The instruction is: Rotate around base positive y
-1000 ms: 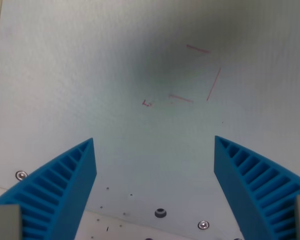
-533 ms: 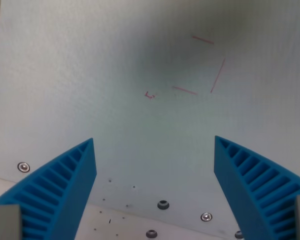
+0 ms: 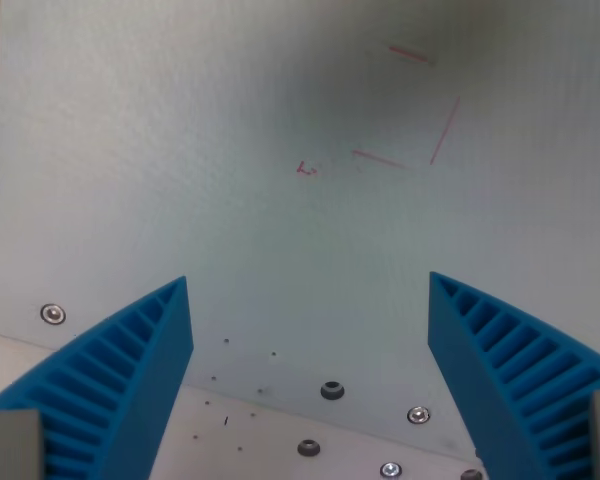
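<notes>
Two blue ribbed fingers [image 3: 110,385] wide apart, empty, over pale board [image 3: 180,150] with faint red marks [image 3: 410,110]

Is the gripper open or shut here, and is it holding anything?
Open and empty: the gripper shows a wide gap between its blue fingers, with only bare board between.

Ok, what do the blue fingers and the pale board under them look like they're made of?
The fingers look like matte blue plastic, possibly flexible, judging by the open ribbed lattice along each inner face. The board looks like a pale sheet with a fine grainy finish, maybe plastic or coated panel; shiny screws fix its edge and thin red marks are drawn on it.
</notes>
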Motion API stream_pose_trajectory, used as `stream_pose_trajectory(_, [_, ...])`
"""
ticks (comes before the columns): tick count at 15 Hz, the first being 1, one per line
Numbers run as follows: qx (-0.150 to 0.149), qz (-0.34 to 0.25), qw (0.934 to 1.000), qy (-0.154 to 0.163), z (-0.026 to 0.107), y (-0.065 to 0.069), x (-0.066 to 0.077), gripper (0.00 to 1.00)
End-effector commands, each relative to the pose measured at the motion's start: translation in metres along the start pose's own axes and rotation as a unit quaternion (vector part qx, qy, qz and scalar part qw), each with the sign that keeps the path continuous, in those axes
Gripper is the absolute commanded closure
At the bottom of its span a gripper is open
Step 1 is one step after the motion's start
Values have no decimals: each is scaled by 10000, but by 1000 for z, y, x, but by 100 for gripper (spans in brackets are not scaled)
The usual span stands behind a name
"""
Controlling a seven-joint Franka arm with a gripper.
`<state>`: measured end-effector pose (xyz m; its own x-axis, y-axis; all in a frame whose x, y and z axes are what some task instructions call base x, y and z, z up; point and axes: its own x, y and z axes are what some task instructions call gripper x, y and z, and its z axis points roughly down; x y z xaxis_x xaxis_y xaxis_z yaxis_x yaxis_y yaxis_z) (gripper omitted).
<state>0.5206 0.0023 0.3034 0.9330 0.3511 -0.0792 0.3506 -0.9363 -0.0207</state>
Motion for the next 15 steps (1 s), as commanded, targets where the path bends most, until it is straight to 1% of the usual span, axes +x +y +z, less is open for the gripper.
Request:
stream_pose_trajectory(1, [372,-11,9945,-976,-8,4,11,0])
stream_pose_trajectory(8, [515,-15,9894,-1355,-8,4,11,0])
stream_pose_trajectory(15, [655,-20,9827,-1732,-8,4,11,0])
